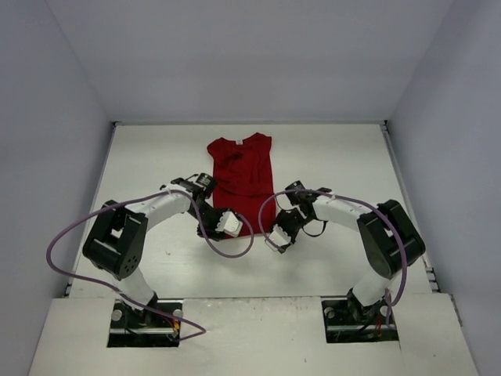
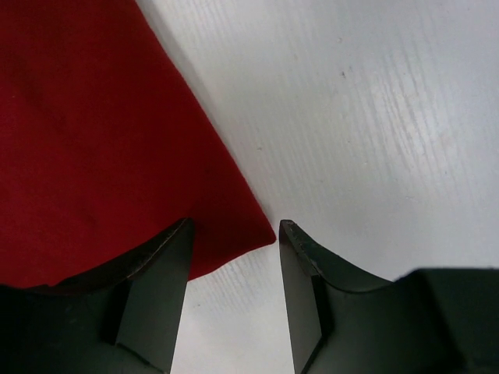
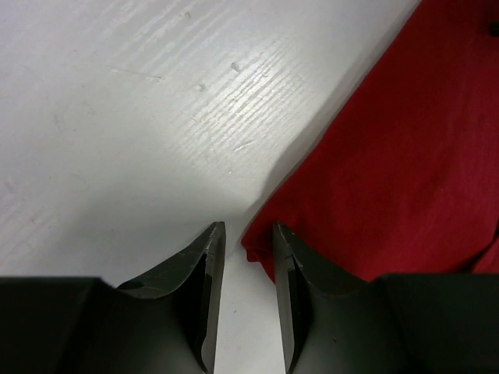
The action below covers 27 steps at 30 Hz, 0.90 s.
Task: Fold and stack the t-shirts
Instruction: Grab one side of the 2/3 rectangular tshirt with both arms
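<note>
Left gripper (image 2: 234,226) and right gripper (image 3: 248,227), each part-open and gripping nothing, straddle the t-shirt's (image 1: 243,176) near corners; apparently ready to fold.

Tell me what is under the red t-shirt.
The dark red t-shirt lies on the white table; only tabletop shows around its edges. Anything beneath the cloth is hidden.
</note>
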### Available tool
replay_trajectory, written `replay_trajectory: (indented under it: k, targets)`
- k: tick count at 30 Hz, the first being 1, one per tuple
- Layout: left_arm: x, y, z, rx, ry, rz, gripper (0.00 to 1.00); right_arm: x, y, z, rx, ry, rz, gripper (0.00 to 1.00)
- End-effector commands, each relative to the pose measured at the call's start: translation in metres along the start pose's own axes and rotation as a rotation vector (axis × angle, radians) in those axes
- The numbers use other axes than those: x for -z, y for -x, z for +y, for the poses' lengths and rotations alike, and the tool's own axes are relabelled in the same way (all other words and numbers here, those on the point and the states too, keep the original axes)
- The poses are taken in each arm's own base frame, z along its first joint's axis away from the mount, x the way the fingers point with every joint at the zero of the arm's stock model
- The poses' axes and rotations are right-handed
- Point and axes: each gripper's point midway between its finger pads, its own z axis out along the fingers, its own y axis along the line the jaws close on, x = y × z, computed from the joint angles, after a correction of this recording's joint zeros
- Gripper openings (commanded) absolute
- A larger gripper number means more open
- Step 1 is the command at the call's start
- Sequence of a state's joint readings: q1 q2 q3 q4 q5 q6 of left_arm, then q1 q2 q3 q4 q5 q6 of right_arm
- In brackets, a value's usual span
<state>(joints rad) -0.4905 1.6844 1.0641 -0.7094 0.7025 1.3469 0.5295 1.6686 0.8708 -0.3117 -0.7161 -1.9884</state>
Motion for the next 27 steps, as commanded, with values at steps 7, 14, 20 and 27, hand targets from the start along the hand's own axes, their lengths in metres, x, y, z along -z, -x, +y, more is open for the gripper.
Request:
replay_trajectory:
  k: [7, 14, 20, 27]
  targets:
    - [0.012, -0.001, -0.005, -0.044, -0.067, 0.019, 0.54, -0.004, -0.007, -0.001, 0.048, 0.009, -0.011, 0.06]
    - [0.019, 0.006, -0.023, -0.163, -0.081, -0.049, 0.68, -0.002, -0.002, 0.008, 0.067, 0.016, -0.009, 0.0]
    - [0.01, 0.009, -0.032, -0.223, -0.116, -0.05, 0.65, 0.003, 0.003, 0.003, 0.045, -0.009, -0.015, 0.0]
    - [0.009, 0.013, -0.007, -0.276, -0.106, -0.023, 0.49, 0.005, 0.005, 0.003, 0.024, -0.018, -0.025, 0.0]
